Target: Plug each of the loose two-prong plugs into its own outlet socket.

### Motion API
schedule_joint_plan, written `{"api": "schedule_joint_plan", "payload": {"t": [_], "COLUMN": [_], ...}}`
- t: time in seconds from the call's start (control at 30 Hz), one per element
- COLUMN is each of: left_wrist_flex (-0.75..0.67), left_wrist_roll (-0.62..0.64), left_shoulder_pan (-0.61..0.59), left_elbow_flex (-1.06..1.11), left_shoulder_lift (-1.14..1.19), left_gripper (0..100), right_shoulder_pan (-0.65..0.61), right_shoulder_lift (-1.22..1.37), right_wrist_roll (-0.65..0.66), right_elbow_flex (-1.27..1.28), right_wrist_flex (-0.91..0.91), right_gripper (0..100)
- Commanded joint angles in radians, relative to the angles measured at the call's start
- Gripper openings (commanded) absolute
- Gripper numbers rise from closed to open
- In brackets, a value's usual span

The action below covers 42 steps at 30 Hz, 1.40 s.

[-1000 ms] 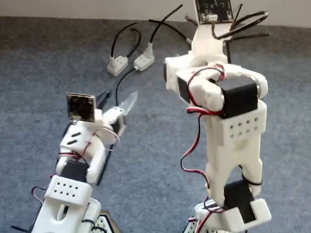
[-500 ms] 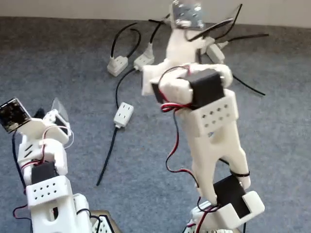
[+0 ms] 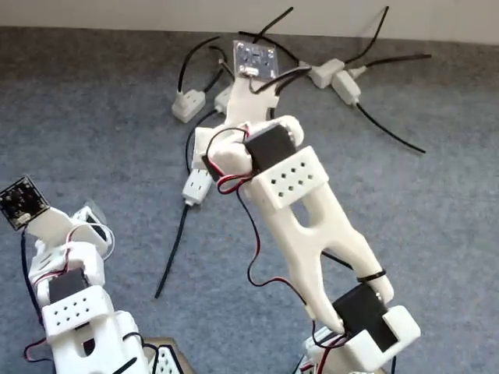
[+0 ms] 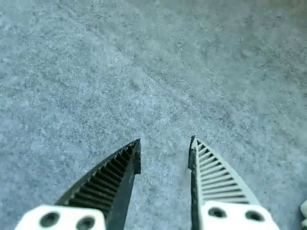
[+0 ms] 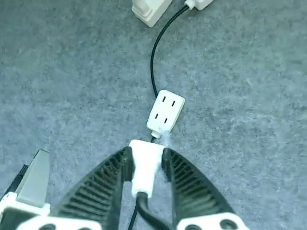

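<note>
Currently my right gripper (image 5: 145, 154) is clamped on a white two-prong plug (image 5: 144, 170). The plug's front end is still in the air, well above the white outlet socket (image 5: 165, 111), which lies flat on the grey desk (image 5: 249, 120). My left gripper (image 4: 165, 143) hangs part open above bare desk, holding nothing.
</note>
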Motion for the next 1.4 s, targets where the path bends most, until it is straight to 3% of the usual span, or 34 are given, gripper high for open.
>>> {"api": "schedule_joint_plan", "payload": {"t": [0.0,0.17,0.37,1.0,1.37], "left_wrist_flex": [0.003,0.002,0.002,-0.058,-0.058], "left_wrist_roll": [-0.009,-0.008,-0.008,-0.009,-0.009], "left_shoulder_pan": [-0.004,-0.004,-0.002,0.039,0.039], "left_elbow_flex": [0.001,0.002,0.002,0.03,0.03], "left_shoulder_lift": [-0.01,-0.016,-0.016,-0.018,-0.018], "left_gripper": [18,18,18,18,18], "right_shoulder_pan": [-0.004,-0.008,-0.004,-0.008,0.021], "right_shoulder_lift": [-0.004,0.012,0.217,0.819,0.937], "right_wrist_roll": [-0.048,-0.052,-0.054,0.014,0.014], "right_elbow_flex": [0.039,0.051,0.005,-0.846,-0.987], "right_wrist_flex": [-0.042,-0.076,-0.093,0.208,0.245], "right_gripper": [2.9,2.9,2.9,0.6,0.6]}}
